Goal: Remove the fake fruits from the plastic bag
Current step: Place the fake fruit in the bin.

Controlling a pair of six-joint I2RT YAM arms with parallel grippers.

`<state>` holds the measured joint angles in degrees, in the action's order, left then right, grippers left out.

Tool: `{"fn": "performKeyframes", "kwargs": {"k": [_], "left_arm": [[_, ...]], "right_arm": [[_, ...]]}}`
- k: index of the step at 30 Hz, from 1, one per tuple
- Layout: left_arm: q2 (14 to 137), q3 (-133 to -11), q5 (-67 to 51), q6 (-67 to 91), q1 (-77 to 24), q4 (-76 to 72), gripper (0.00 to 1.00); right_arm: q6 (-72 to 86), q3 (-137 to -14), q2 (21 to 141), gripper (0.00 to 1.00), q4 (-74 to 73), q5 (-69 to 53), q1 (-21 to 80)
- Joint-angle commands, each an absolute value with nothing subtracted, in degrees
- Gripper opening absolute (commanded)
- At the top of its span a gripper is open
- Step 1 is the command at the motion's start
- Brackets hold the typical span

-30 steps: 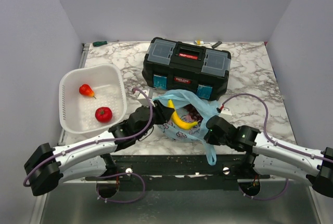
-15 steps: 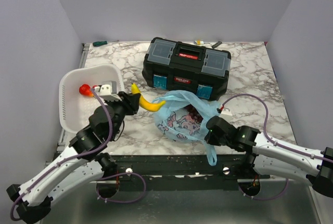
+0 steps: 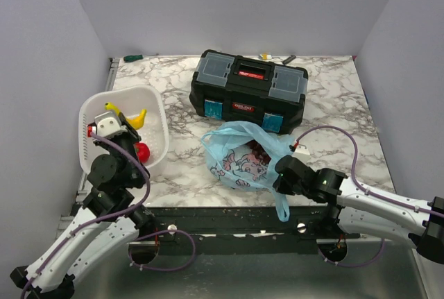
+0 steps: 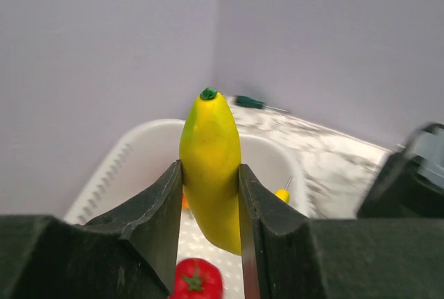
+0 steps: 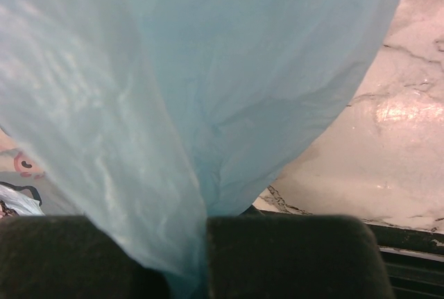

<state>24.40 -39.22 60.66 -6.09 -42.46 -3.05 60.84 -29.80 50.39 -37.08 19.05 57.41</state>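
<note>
Marbled tabletop (image 3: 333, 98) carries a white basket (image 3: 123, 91). Above it, the left end effector (image 4: 209, 171) grips the yellow banana (image 4: 208, 125) upright between its fingers, with a red tomato (image 4: 196, 279) just beneath. The right end effector (image 5: 206, 224) is clamped on the light-blue plastic bag (image 5: 208, 70), which spreads ahead of it with the dark grape bunch (image 3: 258, 150) inside.

From above and behind the arm bases, looks down and forward, far enough back to take in the whole table (image 3: 333, 98) and three walls. From the left wrist, peers close along the left hand (image 4: 210, 174), past the banana (image 4: 210, 132) toward the white basket (image 4: 125, 153) and a wall corner. From the right wrist, sits pressed against the blue bag (image 5: 208, 70) at the right hand (image 5: 206, 219), table at right. Shares basket, banana and bag with the overhead view.
</note>
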Motion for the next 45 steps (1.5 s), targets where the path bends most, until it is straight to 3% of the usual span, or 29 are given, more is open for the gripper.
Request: {"fn": "performKeyframes", "kwargs": {"k": [1, 4, 6, 9, 17, 24, 30, 36, 45], "left_arm": [[30.61, -38.72, 76.97, -10.19, -34.08, -13.55, 0.00], [33.32, -45.51, 81.89, 27.51, -31.15, 17.22, 0.00], [36.02, -46.17, 80.41, 41.79, -27.50, 25.36, 0.00], [40.98, -43.86, 73.99, 44.63, -21.95, 20.07, 0.00], [58.18, -49.91, 42.93, 62.01, -2.23, 27.68, 0.00], [65.38, -46.52, 33.32, 67.39, 6.13, 20.54, 0.00], [66.43, -39.66, 21.60, 84.46, 13.01, 18.98, 0.00], [68.94, -36.65, 17.36, 91.26, 14.88, 12.48, 0.00], [74.75, -37.62, 13.37, 93.07, 15.73, 10.33, 0.10]], "right_arm": [[60.21, -28.98, 49.77, 0.01, -36.26, 20.67, 57.76], [59.94, -29.02, 50.07, 0.01, -35.78, 20.69, 57.75], [59.86, -29.44, 50.24, 0.01, -35.92, 20.52, 57.79], [59.56, -29.95, 49.85, 0.01, -36.60, 20.47, 57.77], [59.96, -29.62, 47.45, 0.01, -37.18, 19.89, 57.79], [60.05, -29.93, 48.11, 0.01, -37.35, 20.13, 57.74], [59.69, -30.64, 49.51, 0.01, -36.91, 20.10, 57.77], [59.71, -31.11, 50.45, 0.01, -37.35, 20.12, 57.77], [60.29, -31.17, 49.83, 0.01, -37.50, 19.77, 57.75]]}}
